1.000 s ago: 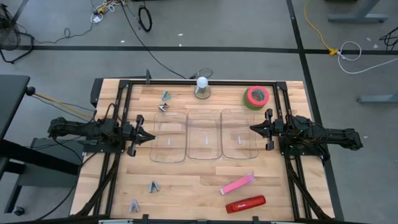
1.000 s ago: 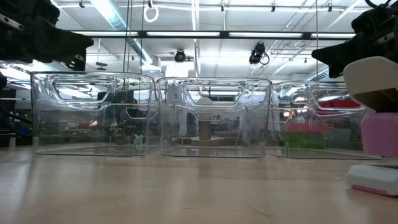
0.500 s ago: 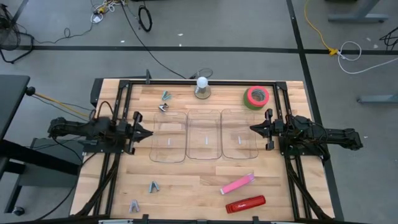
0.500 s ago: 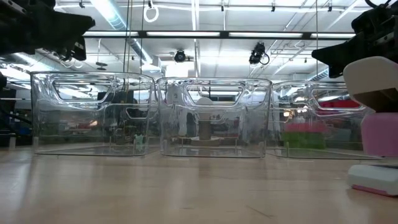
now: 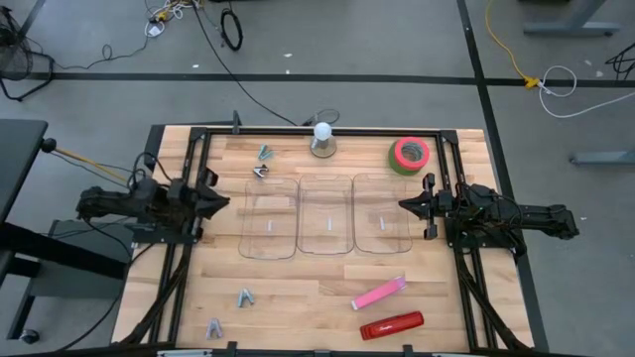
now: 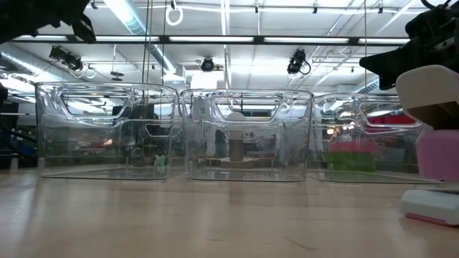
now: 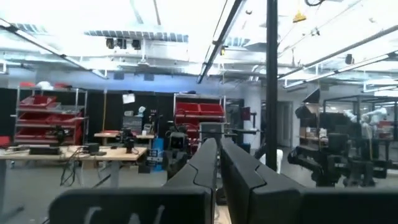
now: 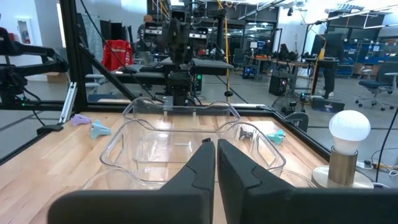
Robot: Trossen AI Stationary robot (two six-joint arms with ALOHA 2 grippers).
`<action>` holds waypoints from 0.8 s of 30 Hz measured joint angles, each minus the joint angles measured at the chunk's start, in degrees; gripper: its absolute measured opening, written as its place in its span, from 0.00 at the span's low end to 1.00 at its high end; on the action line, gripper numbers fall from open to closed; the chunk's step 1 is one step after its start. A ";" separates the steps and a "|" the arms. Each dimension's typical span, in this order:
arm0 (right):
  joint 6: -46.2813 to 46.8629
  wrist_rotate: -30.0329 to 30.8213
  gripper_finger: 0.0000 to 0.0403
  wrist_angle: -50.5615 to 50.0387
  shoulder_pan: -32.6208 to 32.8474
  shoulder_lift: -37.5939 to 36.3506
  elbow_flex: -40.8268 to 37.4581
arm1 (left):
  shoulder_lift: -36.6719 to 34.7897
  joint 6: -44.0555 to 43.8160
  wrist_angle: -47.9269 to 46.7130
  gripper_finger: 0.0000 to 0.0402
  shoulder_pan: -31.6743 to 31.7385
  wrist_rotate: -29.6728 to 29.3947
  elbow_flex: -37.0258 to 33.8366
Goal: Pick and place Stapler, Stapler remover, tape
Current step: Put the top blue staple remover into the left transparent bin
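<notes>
Dark fingers on both arms are pressed together with nothing between them. The left gripper (image 5: 220, 202) sits at the left edge of the counter (image 5: 317, 297), clear of the bins, and the right gripper (image 5: 404, 205) is just beside the right bin's (image 5: 382, 226) edge, pointing in at it.

Between them there's a row of three clear plastic bins side by side: the left bin (image 5: 269, 230), the middle bin (image 5: 325, 227) and the right one. From above all three look empty; you just see the wood through them.

Task stuff is all out on the counter. The pink-red roll of tape stacked on a green roll sits in the far right corner, near the right gripper. The red stapler (image 5: 391, 325) is down at the near edge, and the pink stapler (image 5: 379, 294) lies just beyond it at a slant. Staple removers are scattered around: a teal one and a dark grey one (image 5: 263, 162) by the far side of the left bin, and two bluish ones (image 5: 229, 312) near the front left.

A white bulb on a round base (image 5: 322, 140) stands at the far edge, middle.

Can't read any writing on anything.
</notes>
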 joint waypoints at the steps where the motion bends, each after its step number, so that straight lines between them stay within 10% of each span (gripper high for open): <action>1: 0.00 0.00 0.05 -0.01 0.00 0.00 0.02 | 0.00 -0.90 -1.23 0.06 0.00 -0.87 1.10; 24: -0.01 -0.01 0.05 -0.02 0.02 0.00 0.01 | 19.02 -6.76 -20.10 0.06 0.00 -4.41 30.45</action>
